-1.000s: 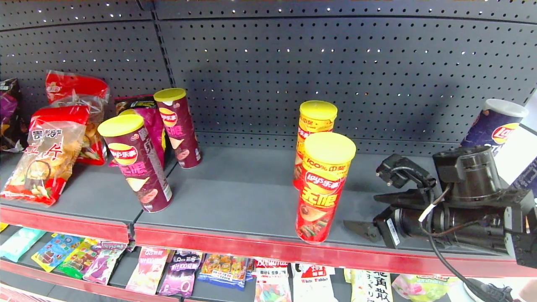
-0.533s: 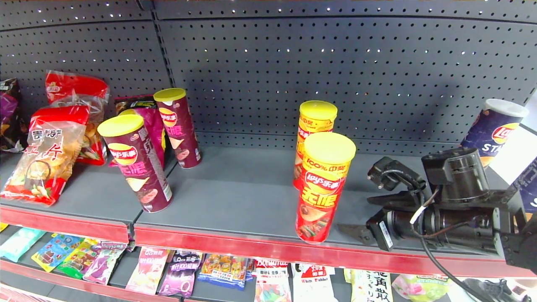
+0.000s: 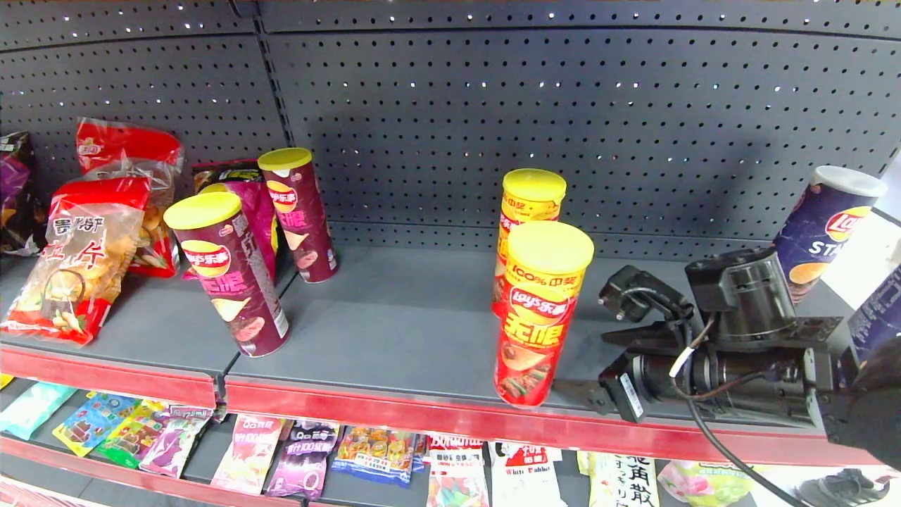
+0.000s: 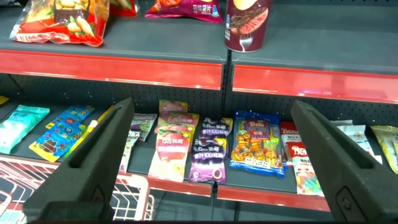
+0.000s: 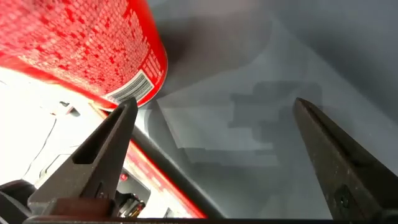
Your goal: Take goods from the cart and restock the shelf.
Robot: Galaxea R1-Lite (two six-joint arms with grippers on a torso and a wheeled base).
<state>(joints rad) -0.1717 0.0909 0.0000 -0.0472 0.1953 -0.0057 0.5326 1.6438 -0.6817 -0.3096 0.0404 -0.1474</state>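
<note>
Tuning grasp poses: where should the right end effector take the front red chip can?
Mid-body, from the robot's right. The front red chip can stands upright, a plain cylinder, with bare shelf on that side, where the right end effector is tilted downward and open. Mind the rear can close behind it.

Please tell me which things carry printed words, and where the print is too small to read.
Red cylindrical chip can with yellow lid: large legible lettering.
Maroon cylindrical can, yellow lid: large legible lettering.
Blue cylindrical can: lettering partly hidden.
Lower-shelf snack packets: mostly too small.
</note>
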